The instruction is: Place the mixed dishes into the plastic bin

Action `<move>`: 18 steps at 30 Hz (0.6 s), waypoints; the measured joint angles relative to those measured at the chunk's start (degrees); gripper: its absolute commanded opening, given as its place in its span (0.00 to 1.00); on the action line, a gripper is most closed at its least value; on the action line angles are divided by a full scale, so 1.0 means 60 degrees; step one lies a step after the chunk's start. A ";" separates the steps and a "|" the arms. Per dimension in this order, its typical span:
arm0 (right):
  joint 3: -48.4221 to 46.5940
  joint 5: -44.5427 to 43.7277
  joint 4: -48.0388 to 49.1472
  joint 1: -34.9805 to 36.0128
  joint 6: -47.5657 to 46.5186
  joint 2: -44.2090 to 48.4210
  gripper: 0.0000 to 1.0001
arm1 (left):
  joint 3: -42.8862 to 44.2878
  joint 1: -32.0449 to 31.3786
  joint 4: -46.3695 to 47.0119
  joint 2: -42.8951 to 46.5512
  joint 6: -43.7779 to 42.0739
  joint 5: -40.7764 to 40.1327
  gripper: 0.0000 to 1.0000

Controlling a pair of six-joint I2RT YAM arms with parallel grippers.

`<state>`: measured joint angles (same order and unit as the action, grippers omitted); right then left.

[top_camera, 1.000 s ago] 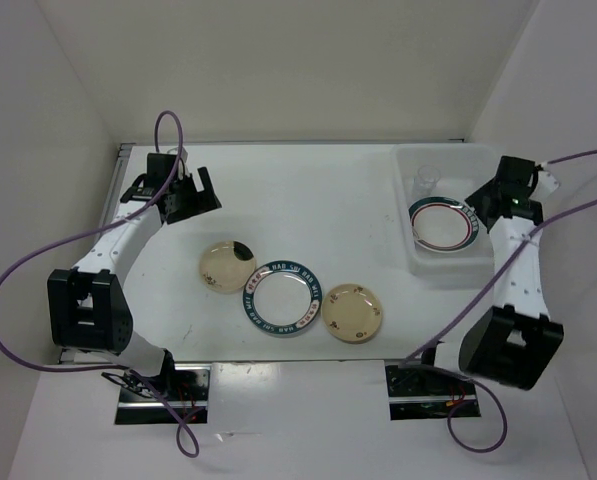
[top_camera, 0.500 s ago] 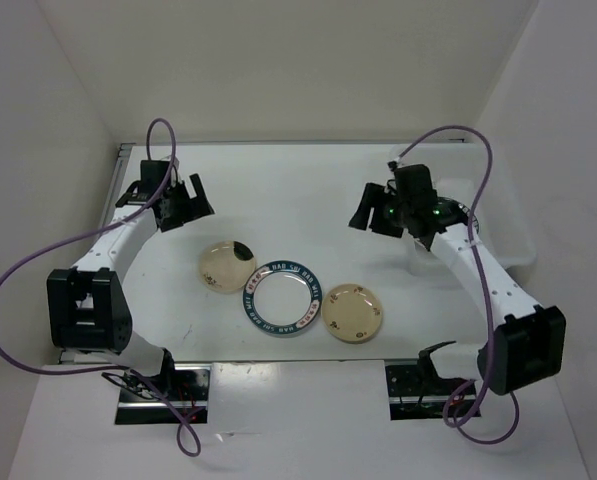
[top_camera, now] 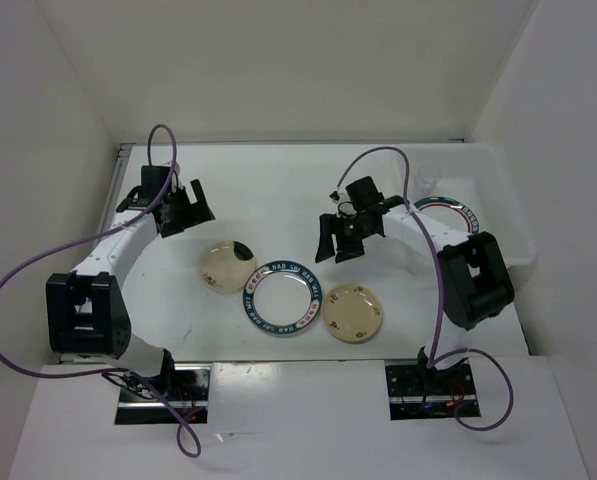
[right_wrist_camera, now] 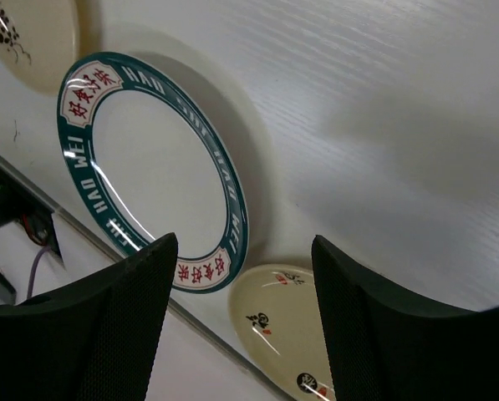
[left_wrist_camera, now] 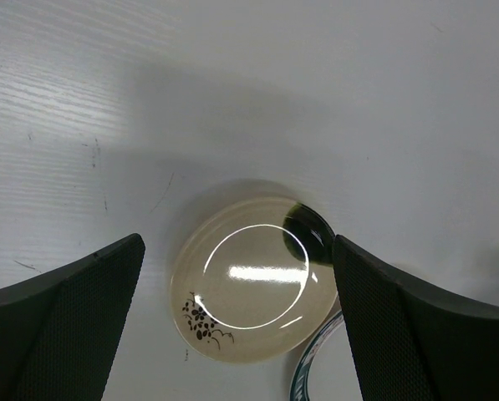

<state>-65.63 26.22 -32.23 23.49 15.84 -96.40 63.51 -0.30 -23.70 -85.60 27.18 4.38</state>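
A teal-rimmed white plate lies on the table between two cream flower-marked plates. The plastic bin at the right holds the second teal-rimmed plate and the small clear cup. The teal-blue saucer is not in view. My left gripper is open and empty, above and behind the left cream plate. My right gripper is open and empty, above the table behind the teal-rimmed plate and right cream plate.
White walls close in the table on the left, back and right. A metal rail runs along the table's left edge. The right arm's link reaches across the bin's near left corner. A purple cable loops above each arm.
My right arm has swung left from over the bin to above the middle of the table, gripper empty. The left gripper has shifted only slightly.
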 measured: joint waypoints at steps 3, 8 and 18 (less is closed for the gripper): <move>-0.0182 0.0372 0.0029 0.0011 -0.0291 -0.0601 0.70 | -0.0109 0.0000 0.0029 0.0004 0.0000 -0.0004 1.00; -0.0878 0.1209 0.0138 0.0011 -0.0790 -0.1716 0.64 | -0.0237 0.0011 0.0062 0.0007 0.0000 0.0004 1.00; -0.1388 0.2579 0.0273 0.0131 -0.1202 -0.3246 0.55 | -0.0328 0.0036 0.0233 0.0109 0.0000 0.0051 1.00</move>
<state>-73.95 41.69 -30.59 24.27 8.62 -115.87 61.54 -0.08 -22.31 -84.95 27.18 4.69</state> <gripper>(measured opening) 0.578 0.998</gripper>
